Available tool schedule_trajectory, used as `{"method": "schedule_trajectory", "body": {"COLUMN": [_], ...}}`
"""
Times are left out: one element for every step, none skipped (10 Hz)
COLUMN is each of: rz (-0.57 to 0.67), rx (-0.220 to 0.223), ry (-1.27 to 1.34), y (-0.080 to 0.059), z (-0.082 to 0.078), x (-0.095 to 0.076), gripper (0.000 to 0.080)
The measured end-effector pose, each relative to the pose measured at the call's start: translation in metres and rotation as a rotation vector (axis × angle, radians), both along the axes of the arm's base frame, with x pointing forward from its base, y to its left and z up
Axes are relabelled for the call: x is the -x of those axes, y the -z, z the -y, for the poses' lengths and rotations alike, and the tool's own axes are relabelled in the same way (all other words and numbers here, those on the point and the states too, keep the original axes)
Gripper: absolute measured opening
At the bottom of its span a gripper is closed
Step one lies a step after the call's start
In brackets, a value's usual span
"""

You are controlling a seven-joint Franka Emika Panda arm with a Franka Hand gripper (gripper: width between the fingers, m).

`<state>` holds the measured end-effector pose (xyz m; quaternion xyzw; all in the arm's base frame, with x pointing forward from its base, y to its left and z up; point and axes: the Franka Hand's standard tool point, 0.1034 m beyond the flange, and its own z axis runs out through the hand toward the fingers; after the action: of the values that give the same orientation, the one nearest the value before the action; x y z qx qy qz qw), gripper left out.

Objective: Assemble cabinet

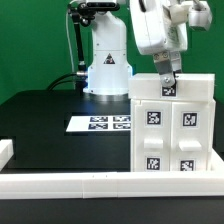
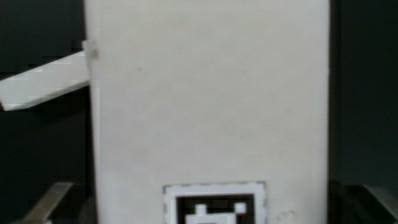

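Note:
The cabinet (image 1: 172, 125) is a tall white box that stands upright at the exterior view's right. Its front carries several small black-and-white tags. My gripper (image 1: 168, 88) comes down from above onto its top edge, next to a tag there. In the wrist view the cabinet's white face (image 2: 210, 100) fills the middle of the picture, with one tag (image 2: 217, 205) close to the fingers. One dark fingertip (image 2: 57, 203) shows on each side of the box. The jaws stand wide apart and straddle the box, seemingly closed on its sides.
A low white border rail (image 1: 60, 183) runs along the table's front edge, with a short piece (image 1: 5, 152) at the exterior view's left. The marker board (image 1: 100, 123) lies on the black table behind the cabinet. The arm's white base (image 1: 107, 65) stands at the back.

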<state>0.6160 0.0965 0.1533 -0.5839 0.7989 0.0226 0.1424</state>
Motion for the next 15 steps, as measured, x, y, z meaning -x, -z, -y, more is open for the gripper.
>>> {"method": "schedule_trajectory", "body": {"rz": [0.000,0.001,-0.005,-0.011,0.003,0.008,0.005,0.012,0.005,-0.029,-0.032,-0.040,-0.037,-0.018,-0.002], "rx": [0.001,0.001,0.001,-0.008,-0.015,-0.009,-0.009,-0.002,0.022,0.044,0.060,0.083,0.100,0.110,0.117], "ry": [-0.003,-0.007,-0.037,-0.083,-0.115,-0.126,-0.128,-0.155,-0.290,-0.441,-0.585,-0.747,-0.889,-0.985,-1.054], "y": [0.000,0.000,-0.002,-0.012,-0.024,-0.021,-0.019,-0.019,-0.019,-0.022,-0.027,-0.030,-0.031,-0.029,-0.029], "z": [0.000,0.000,-0.001,-0.001,0.000,0.000,0.000,0.000,0.000,-0.001,-0.006,-0.010,-0.016,-0.020,-0.019], "x": [0.000,0.000,0.001,0.001,-0.002,-0.002,-0.001,-0.001,0.003,0.007,0.007,0.006,0.004,0.005,0.005], "gripper": [0.0636,0.0647,0.0647,0.0649,0.0649,0.0649,0.0649,0.0649,0.0649,0.0649,0.0649,0.0649,0.0649,0.0649,0.0649]}}
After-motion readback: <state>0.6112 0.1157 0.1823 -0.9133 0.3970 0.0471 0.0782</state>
